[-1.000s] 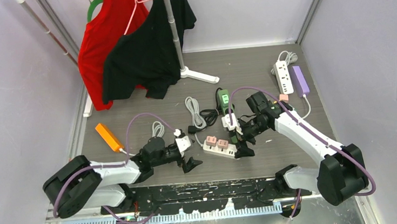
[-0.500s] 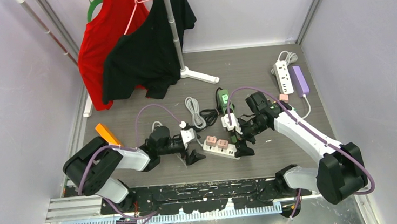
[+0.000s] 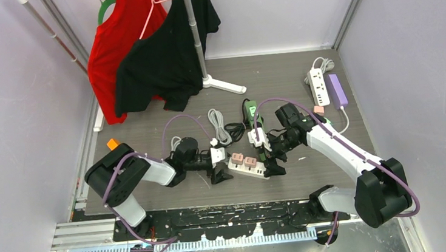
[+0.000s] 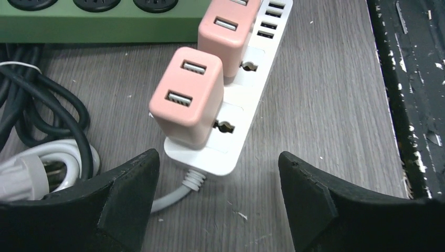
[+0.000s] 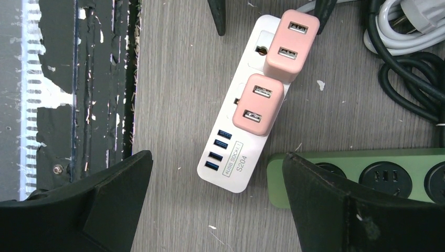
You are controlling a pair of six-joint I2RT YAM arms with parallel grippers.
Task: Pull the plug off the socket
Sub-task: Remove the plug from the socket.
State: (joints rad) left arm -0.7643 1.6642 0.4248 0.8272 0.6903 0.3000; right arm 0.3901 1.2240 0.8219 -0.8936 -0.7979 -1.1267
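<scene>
A white power strip [image 3: 247, 166] lies on the table with two pink plugs [image 3: 243, 159] pushed into it. My left gripper [image 3: 220, 164] is open at the strip's cable end, its fingers either side of that end but not touching. In the left wrist view [image 4: 219, 194] the nearer pink plug [image 4: 188, 97] and the strip [image 4: 246, 121] sit just ahead of the jaws. My right gripper [image 3: 270, 157] is open at the strip's USB end. In the right wrist view [image 5: 218, 194] both pink plugs [image 5: 257, 105] and the strip [image 5: 231, 157] lie between and ahead of the open jaws.
A green power strip [image 3: 253, 118] lies beside the white one, with coiled black cable [image 3: 233, 130] and white cable [image 3: 215, 123] nearby. Another white strip [image 3: 319, 86] and a purple block [image 3: 338, 90] lie at the back right. An orange block [image 3: 112, 144] is at left. A clothes stand [image 3: 201, 48] is behind.
My left arm has reached right, bringing its open gripper up to the white strip's cable end. The right arm and the strip have not moved.
</scene>
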